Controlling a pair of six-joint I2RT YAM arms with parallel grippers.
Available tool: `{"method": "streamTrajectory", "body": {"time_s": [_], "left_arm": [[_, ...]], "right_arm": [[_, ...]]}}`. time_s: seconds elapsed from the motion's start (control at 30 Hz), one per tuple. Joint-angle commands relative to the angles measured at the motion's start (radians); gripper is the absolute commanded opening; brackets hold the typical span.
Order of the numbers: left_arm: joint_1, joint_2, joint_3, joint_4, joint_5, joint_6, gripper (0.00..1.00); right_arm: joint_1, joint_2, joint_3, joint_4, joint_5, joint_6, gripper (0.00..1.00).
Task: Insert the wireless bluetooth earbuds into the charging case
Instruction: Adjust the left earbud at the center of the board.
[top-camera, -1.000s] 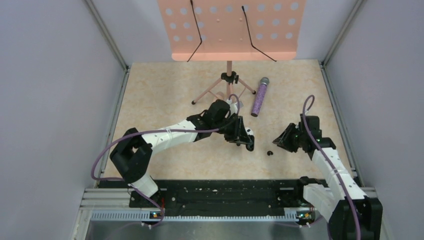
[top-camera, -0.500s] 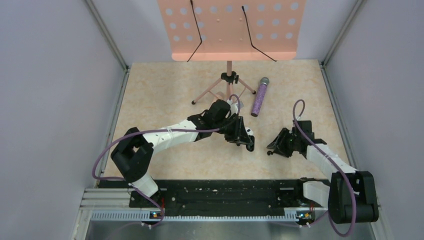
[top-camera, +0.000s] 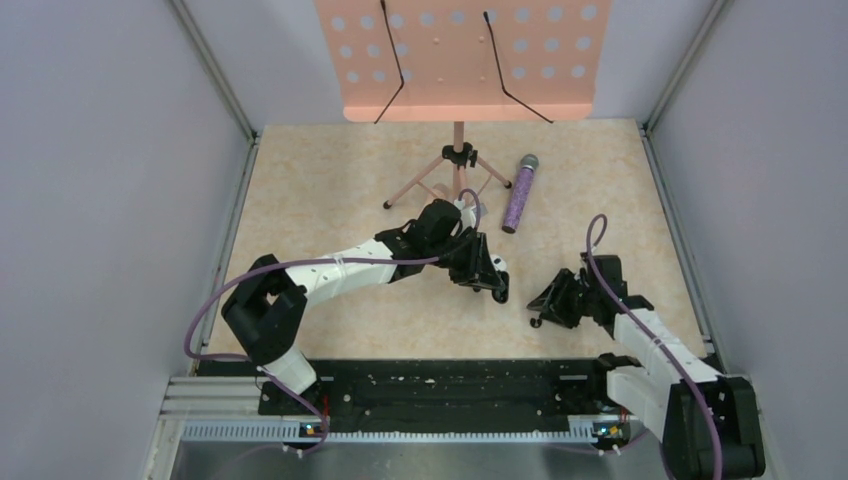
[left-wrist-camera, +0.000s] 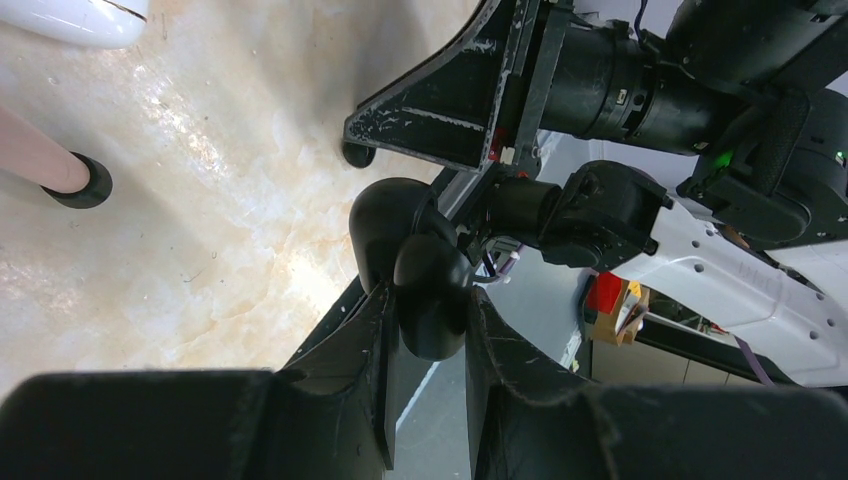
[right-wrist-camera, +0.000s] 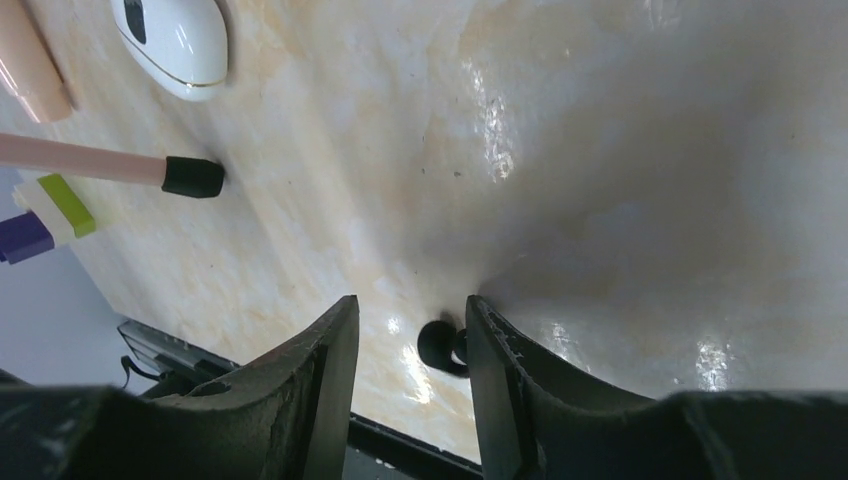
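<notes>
A black pebble-shaped charging case (left-wrist-camera: 430, 290) is held well above the table, and my left gripper (left-wrist-camera: 428, 296) is shut on it. In the top view that gripper (top-camera: 497, 289) hangs over the middle of the table. A tiny dark earbud (right-wrist-camera: 440, 345) lies on the table. My right gripper (right-wrist-camera: 410, 305) stands open and low around it, with the bud close against the inner face of the right finger (right-wrist-camera: 500, 360). From above, the earbud (top-camera: 537, 322) shows as a black dot at the tip of the right gripper (top-camera: 541, 311). I see no second earbud.
A pink music stand (top-camera: 458, 60) on a tripod stands at the back, one rubber foot (right-wrist-camera: 192, 176) to the left of my right gripper. A glittery purple microphone (top-camera: 519, 193) lies right of it. A white oval object (right-wrist-camera: 170, 40) and a small purple-and-yellow cube (right-wrist-camera: 45, 215) lie beyond.
My right arm has swung toward the near left and come down over the earbud, and its jaws have widened. The left arm and the case have stayed still.
</notes>
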Motion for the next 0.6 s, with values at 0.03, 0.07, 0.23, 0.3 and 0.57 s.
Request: {"method": "streamTrajectory", "body": {"time_s": [0.03,0.07,0.23,0.3,0.57], "left_arm": [[-0.003,0.005,0.043,0.025,0.023,0.010,0.00],[-0.004,0.006,0.044,0.026,0.023,0.010,0.00],[-0.008,0.003,0.044,0.025,0.023,0.009,0.00],[-0.008,0.001,0.042,0.025,0.021,0.010,0.00],[-0.008,0.006,0.046,0.028,0.020,0.005,0.00]], "right_arm": [[0.026,-0.067,-0.020,-0.057,-0.004,0.019,0.39],[0.026,-0.072,-0.023,-0.057,0.002,0.020,0.37],[0.027,-0.069,-0.005,-0.070,0.003,0.001,0.37],[0.030,-0.089,0.025,-0.105,0.020,-0.017,0.40],[0.126,-0.227,0.164,-0.258,0.169,-0.008,0.42]]}}
